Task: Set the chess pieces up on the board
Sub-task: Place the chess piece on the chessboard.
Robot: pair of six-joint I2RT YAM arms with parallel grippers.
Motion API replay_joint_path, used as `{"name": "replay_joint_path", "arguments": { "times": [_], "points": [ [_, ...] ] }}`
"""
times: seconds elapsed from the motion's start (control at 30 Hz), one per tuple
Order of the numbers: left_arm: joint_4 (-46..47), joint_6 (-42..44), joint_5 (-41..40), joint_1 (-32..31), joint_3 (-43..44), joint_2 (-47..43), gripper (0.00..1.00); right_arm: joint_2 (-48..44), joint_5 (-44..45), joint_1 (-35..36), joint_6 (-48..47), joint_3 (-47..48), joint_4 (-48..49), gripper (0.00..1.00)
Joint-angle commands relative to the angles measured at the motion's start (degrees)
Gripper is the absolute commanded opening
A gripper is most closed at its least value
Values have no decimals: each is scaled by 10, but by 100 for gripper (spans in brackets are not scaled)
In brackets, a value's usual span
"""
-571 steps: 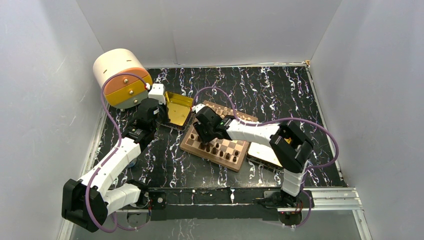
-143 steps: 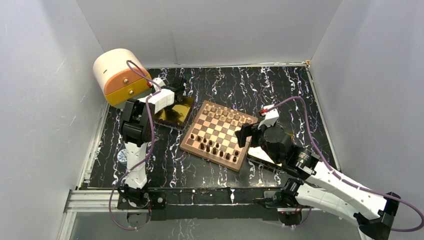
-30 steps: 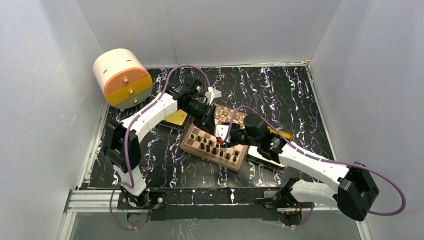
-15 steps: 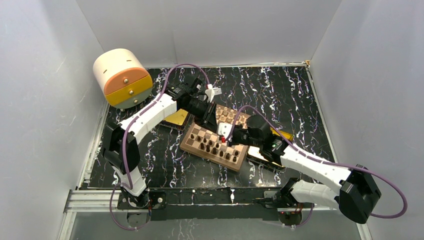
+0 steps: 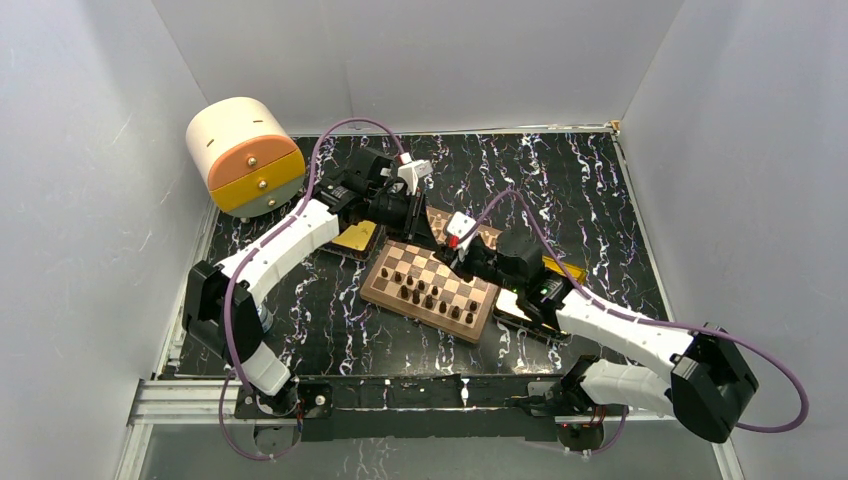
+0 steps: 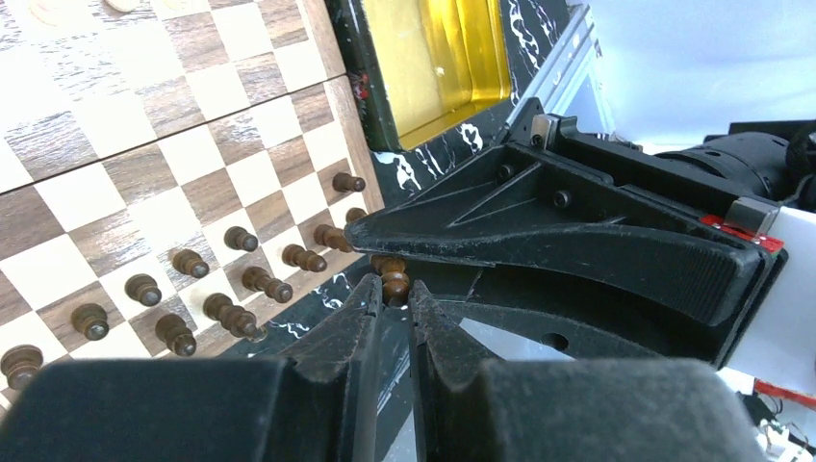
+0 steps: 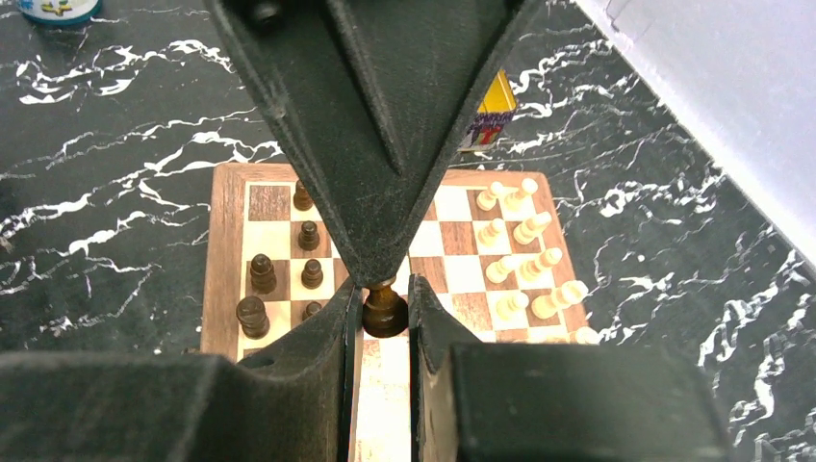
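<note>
Above the middle of the board (image 7: pixel 223 260), you have both claws on one dark piece (image 7: pixel 383 312). The left claw (image 6: pixel 390 300) is closed almost fully on one end. The right claw (image 7: pixel 383 300) is pinched just as tight on the other end. Whether the two sets of tips touch, I cannot tell. The piece hangs in the air between them, clear of the squares, with standing dark pieces (image 6: pixel 241 284) below on one side and light pieces (image 7: pixel 524 260) on the other.

Your risk, as I judge it, is the handover itself. If one arm pulls away while the other claw is clamped, the little turned piece can twist and pop out of the tips. It could then drop among the standing rows and topple some. Both holds sit at the very fingertips on a rounded shape, so even a small sideways drag could spin it. The fingers may also catch on each other as they part.

Compared with a second ago, the right claw, then partly open, has shut, and the meeting point has shifted toward the board's far side. A few seconds back the arms were well apart, the left over the gold tray (image 6: pixel 443 58)
</note>
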Motion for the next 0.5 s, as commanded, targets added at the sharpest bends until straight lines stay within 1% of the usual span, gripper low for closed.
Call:
{"name": "replay_joint_path", "arguments": {
  "times": [0.0,0.13,0.27,0.37,0.4,0.47],
  "points": [
    [71,-28,-9,-3,-20,-32,8,21,18,7,72,48,12,0],
    [85,-32,-13,-8,-27,-32,9,27,16,7,86,44,28,0],
    [89,-28,-46,-9,-30,-42,0,25,18,7,96,40,32,0],
    [89,-25,-76,-10,-28,-53,0,19,22,7,107,36,33,0],
    [89,-24,-84,-10,-27,-57,0,18,22,7,110,35,32,2],
    [90,-23,-97,-10,-25,-62,0,12,18,7,115,30,27,16]
  ]
}}
